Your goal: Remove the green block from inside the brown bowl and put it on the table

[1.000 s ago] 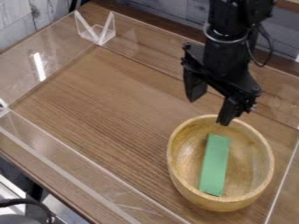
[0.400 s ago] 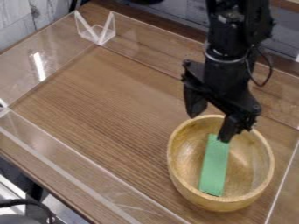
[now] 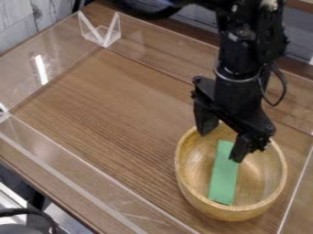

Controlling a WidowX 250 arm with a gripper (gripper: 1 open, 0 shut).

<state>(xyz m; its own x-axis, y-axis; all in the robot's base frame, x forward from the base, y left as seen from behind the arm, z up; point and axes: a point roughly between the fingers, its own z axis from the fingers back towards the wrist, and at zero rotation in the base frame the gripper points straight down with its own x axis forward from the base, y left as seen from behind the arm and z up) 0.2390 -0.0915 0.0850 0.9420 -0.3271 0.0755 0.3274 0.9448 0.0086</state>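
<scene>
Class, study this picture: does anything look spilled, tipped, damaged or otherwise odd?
Nothing stands out. The brown bowl sits upright on the table, the green block lies inside it, and no spill or damage shows.

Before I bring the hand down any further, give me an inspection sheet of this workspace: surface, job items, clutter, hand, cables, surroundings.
Surface: brown wood-grain table with darker streaks.
Job items: green block lying lengthwise inside the light wooden bowl; not yet on the table.
Clutter: nothing seen.
Hand: black hand open, over the bowl's far part, nothing held; whether it touches the rim cannot be told.
Cables: dark cable looping beside the arm; another black cable at the lower left corner.
Surroundings: clear acrylic wall along the left edge; clear bracket-like piece at the far left corner.
</scene>
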